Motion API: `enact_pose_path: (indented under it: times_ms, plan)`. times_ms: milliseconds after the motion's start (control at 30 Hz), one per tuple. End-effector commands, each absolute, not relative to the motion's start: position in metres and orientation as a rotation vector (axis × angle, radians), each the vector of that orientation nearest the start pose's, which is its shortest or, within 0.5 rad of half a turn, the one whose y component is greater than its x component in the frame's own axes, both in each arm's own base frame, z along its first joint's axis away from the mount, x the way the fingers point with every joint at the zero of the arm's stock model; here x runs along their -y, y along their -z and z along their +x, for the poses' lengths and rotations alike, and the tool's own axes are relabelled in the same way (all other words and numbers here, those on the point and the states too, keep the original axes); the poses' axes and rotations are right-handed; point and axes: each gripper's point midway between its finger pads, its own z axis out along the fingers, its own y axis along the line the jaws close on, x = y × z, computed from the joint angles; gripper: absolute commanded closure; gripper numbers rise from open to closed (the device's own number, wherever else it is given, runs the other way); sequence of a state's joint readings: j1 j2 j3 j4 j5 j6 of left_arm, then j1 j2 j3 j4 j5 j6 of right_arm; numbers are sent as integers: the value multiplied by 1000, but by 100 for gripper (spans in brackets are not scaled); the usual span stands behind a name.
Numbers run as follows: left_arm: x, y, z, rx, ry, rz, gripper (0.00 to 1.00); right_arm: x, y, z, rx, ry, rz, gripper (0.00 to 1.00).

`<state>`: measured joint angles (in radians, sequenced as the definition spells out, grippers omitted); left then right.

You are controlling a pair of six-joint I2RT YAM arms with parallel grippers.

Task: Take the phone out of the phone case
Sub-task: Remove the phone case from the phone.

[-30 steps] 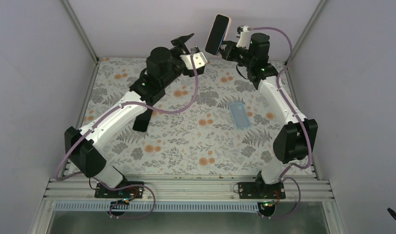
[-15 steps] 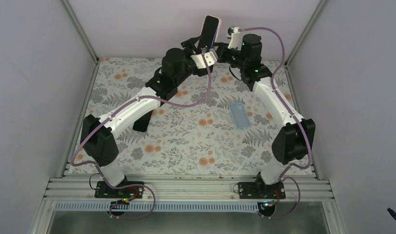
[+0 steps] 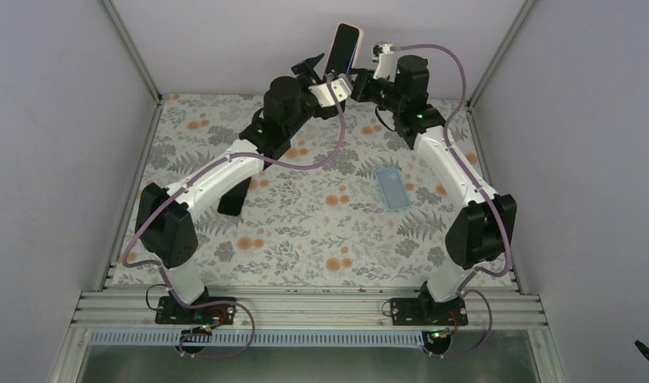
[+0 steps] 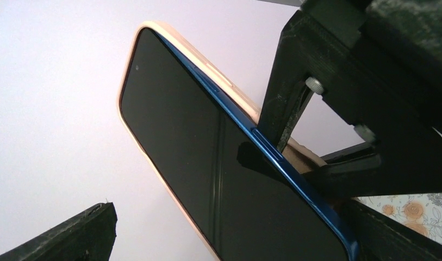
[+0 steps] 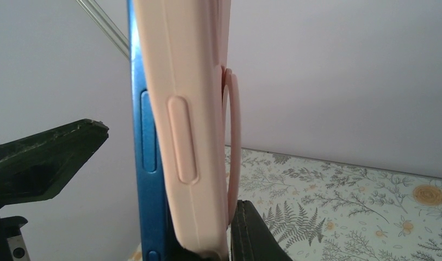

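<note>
My right gripper is shut on a phone in a pink case and holds it upright, high above the table's far edge. In the right wrist view the phone's blue side stands proud of the pink case, with one finger pressed on the case's back. My left gripper is open, with its jaws on either side of the phone. In the left wrist view the black screen fills the gap, and one fingertip stands well clear of it.
A separate light blue phone case lies on the floral table cover, right of centre. A dark object lies under the left arm. The back wall is close behind the phone.
My right gripper carried the phone left and turned it more upright. My left arm swung right, bringing its open jaws round the phone.
</note>
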<state>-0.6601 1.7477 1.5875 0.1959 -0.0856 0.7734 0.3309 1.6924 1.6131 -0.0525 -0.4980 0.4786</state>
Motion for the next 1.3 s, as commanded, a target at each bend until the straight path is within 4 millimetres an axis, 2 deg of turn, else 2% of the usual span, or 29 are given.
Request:
enact_pose_path:
  times_ms: [0,67,133,233,300,400,500,633,767,900,1033,1100,1167,1200,1267]
  plan:
    - [302,-412,474,-1216,-266,858,0,-251,-438,445,-1621,-1025,-333,97]
    - [300,-412,477,-1218,-291,841,1,-253,-438,443,-1620,-1031,-335,97]
    - [292,-413,482,-1226,-389,767,5,-255,-438,440,-1621,-1042,-340,97]
    - [263,-422,482,-1196,-563,590,8,-258,-436,435,-1624,-1057,-351,97]
    - [244,-441,475,-1130,-626,464,10,-260,-431,432,-1631,-1069,-365,97]
    - [226,-455,471,-1088,-670,370,12,-272,-421,421,-1642,-1112,-440,97]
    - [216,-459,476,-1101,-647,328,15,-290,-413,404,-1639,-1131,-571,97]
    - [222,-456,486,-1123,-604,354,33,-308,-400,379,-1656,-1234,-765,97]
    - [240,-450,486,-1093,-580,417,39,-322,-385,354,-1663,-1354,-935,97]
    - [260,-444,485,-1070,-546,485,47,-329,-388,332,-1647,-1390,-1055,97]
    - [267,-440,490,-1054,-581,482,58,-332,-387,312,-1623,-1494,-1189,97]
    - [267,-442,489,-1034,-596,467,73,-333,-377,307,-1628,-1505,-1243,97]
    - [266,-444,487,-1028,-602,467,91,-330,-367,308,-1682,-1460,-1259,97]
    - [265,-445,486,-1026,-609,464,97,-327,-364,310,-1698,-1428,-1259,97]
    - [258,-450,482,-1021,-620,459,98,-319,-353,324,-1762,-1313,-1220,97]
